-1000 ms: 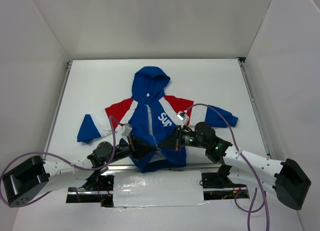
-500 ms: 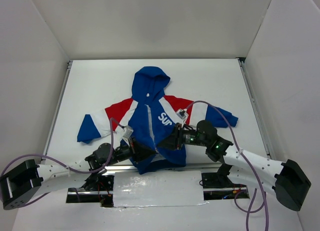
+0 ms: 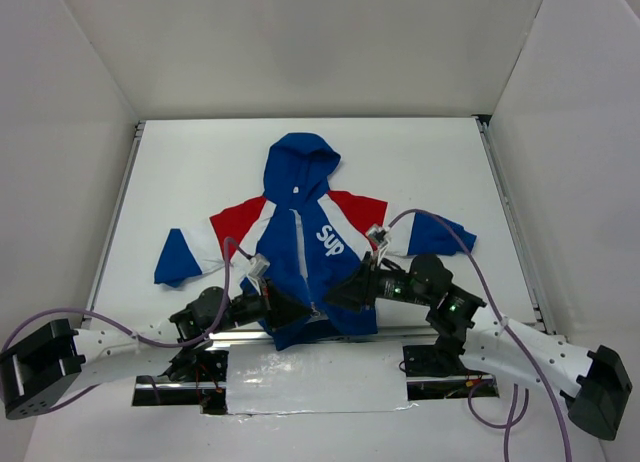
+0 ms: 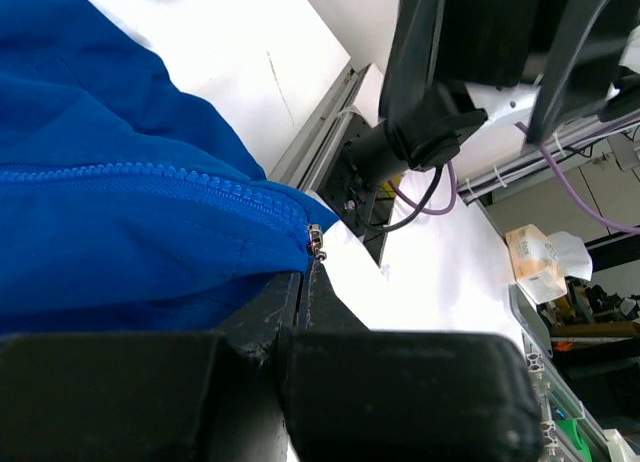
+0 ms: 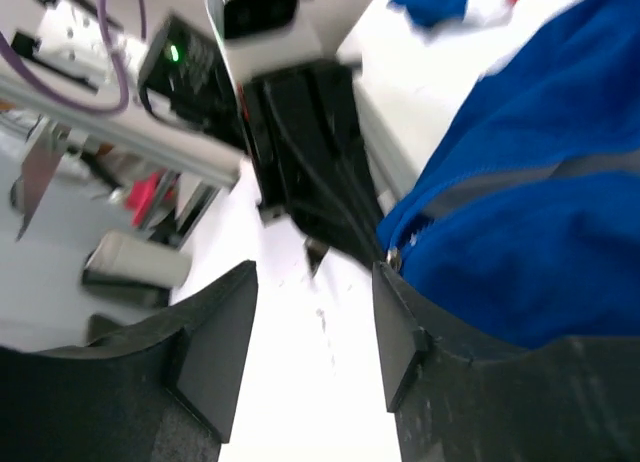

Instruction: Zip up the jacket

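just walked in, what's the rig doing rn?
Both arms are at the bottom of the jacket, which lies flat on the table. The left gripper is shut on the hem beside the zipper end. The right gripper is open just off the hem, holding nothing. How far it is zipped I can't tell.

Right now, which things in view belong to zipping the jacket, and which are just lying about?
Job: jacket; its zipper; left gripper, shut on the jacket's bottom hem; right gripper, open near the hem.
Lying about: tissue box beyond the table; white sheet between the arm bases.
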Robot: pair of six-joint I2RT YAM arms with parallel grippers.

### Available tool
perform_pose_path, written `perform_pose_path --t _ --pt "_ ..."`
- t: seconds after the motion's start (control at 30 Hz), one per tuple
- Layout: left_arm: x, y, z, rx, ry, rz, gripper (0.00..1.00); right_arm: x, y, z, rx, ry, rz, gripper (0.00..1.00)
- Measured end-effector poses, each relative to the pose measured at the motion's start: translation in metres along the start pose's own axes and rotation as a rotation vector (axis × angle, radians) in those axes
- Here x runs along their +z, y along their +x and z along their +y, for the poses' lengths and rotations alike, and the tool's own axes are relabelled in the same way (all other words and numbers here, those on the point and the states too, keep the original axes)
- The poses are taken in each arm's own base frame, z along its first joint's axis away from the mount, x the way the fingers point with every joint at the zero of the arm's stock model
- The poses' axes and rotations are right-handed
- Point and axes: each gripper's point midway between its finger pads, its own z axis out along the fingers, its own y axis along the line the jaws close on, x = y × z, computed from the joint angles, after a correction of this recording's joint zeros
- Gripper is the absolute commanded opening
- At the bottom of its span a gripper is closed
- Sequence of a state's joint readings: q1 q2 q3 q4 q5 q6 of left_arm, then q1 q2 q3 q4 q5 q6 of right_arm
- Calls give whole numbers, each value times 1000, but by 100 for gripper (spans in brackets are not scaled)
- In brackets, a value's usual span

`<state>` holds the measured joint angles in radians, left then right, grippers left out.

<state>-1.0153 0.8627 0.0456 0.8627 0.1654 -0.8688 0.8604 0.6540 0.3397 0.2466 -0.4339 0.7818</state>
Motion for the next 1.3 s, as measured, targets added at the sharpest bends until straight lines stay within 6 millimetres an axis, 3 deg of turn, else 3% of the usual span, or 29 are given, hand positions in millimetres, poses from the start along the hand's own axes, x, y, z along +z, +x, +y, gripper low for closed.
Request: perform_pose_path --t 0.23,0.33,0.47,0.9,1.17,1.3 --pt "0 0 0 -2 -1 1 0 -2 70 -2 142 -26 189 52" --pt "0 0 0 -2 -1 2 0 -4 84 0 168 -38 212 56" --pt "0 3 1 -4 0 12 0 -1 86 -10 185 -5 190 60" --pt "0 5 -1 -6 8 23 0 18 83 -38 160 92 138 59" --pt "-1 4 -1 -11 9 21 0 21 78 -35 152 69 115 46" --pt "1 5 0 -28 5 24 0 23 78 -32 162 56 117 45"
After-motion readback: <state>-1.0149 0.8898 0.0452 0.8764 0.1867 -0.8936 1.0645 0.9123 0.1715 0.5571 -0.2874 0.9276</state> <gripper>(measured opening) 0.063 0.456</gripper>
